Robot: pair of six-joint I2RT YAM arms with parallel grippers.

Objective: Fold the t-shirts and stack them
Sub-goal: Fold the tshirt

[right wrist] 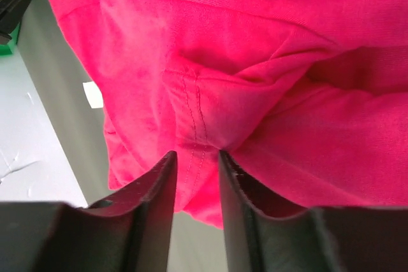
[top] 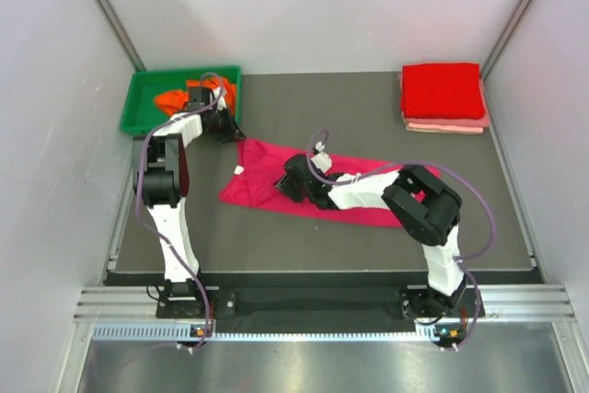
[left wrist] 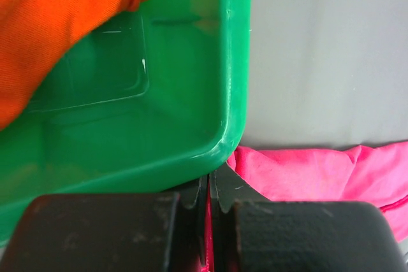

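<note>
While left tool (left wrist: 209, 183) pinches magenta shirt (top: 256, 183) corner, right tool (right wrist: 196, 158) is closing on mid-fold.

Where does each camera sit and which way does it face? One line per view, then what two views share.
Top external: above and behind the bases, looking down on the table; both arms show whole, left gripper and right gripper on the magenta-pink t-shirt.
Left wrist: on the left arm, facing the green tray's corner and the orange t-shirt; only its shut fingers show.
Right wrist: on the right arm, facing the fold its two fingers are closing on.
Shared: every view shows the magenta-pink t-shirt.
</note>
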